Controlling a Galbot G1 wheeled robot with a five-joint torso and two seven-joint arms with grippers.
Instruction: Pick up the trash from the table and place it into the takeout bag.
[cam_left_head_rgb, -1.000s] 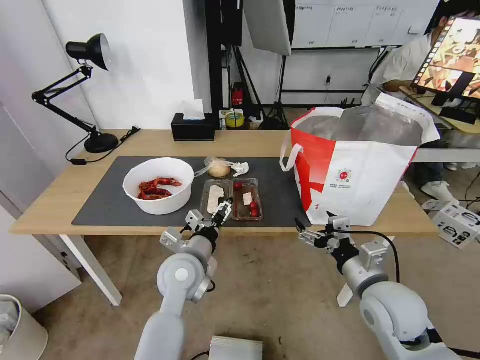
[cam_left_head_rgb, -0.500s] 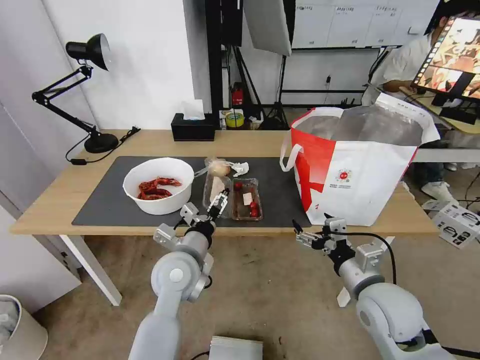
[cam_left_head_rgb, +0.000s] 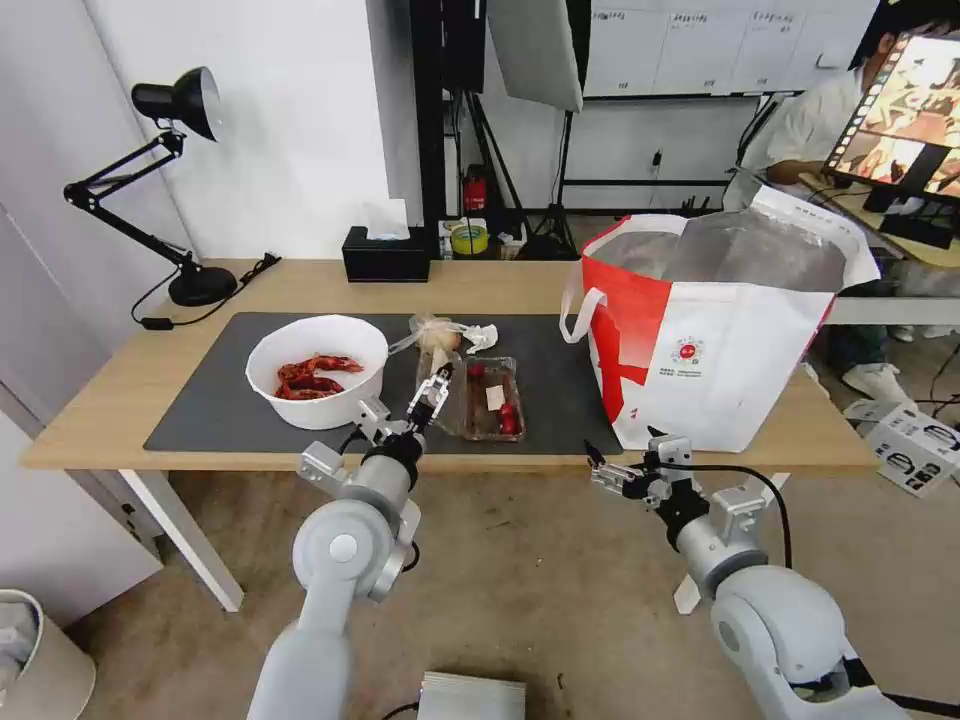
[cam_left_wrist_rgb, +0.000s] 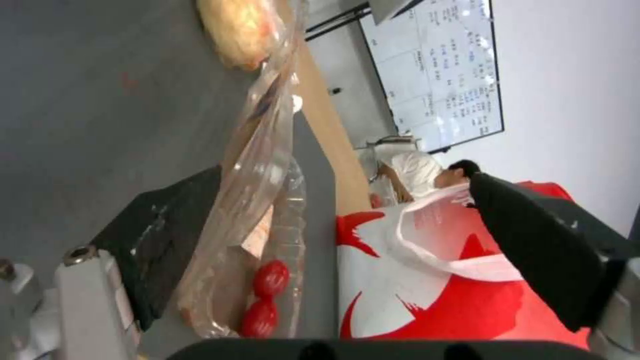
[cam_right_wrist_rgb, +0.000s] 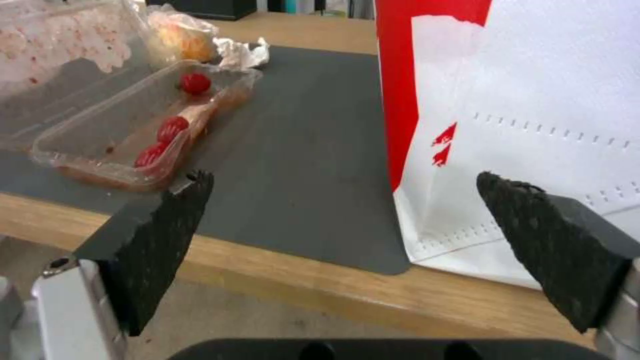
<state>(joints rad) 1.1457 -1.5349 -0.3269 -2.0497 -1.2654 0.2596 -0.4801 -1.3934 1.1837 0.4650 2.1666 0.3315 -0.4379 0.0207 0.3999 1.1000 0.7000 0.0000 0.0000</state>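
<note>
Left gripper (cam_left_head_rgb: 432, 387) is over the dark grey mat (cam_left_head_rgb: 200, 410) at the clear hinged tray (cam_left_head_rgb: 492, 400), its fingers (cam_left_wrist_rgb: 163, 235) spread — one black pad lies against the raised lid flap of the tray, the other (cam_left_wrist_rgb: 533, 240) stands well apart toward the takeout bag (cam_left_head_rgb: 720, 350); nothing is pinched. Between the fingers the tray's base shows red cherry tomatoes (cam_left_wrist_rgb: 267, 295), and beyond the fingertips lies the small clear bag with a yellowish lump (cam_left_head_rgb: 437, 338), with the crumpled tissue (cam_left_head_rgb: 481, 336) just beside it. The white bowl of red crayfish shells (cam_left_head_rgb: 318, 368) sits on the mat to the outer side of the left fingers, apart from them. Right gripper (cam_left_head_rgb: 612, 473) hangs off the near edge of the surface (cam_left_head_rgb: 90, 400), below the bag's front corner, fingers (cam_right_wrist_rgb: 160, 235) spread wide and holding nothing; between them show the mat's edge and the bag's white-and-red wall. The bag stands upright and open, silver lining showing. Its front bears a small round red logo (cam_left_head_rgb: 686, 351) with small print beneath — not legible.
</note>
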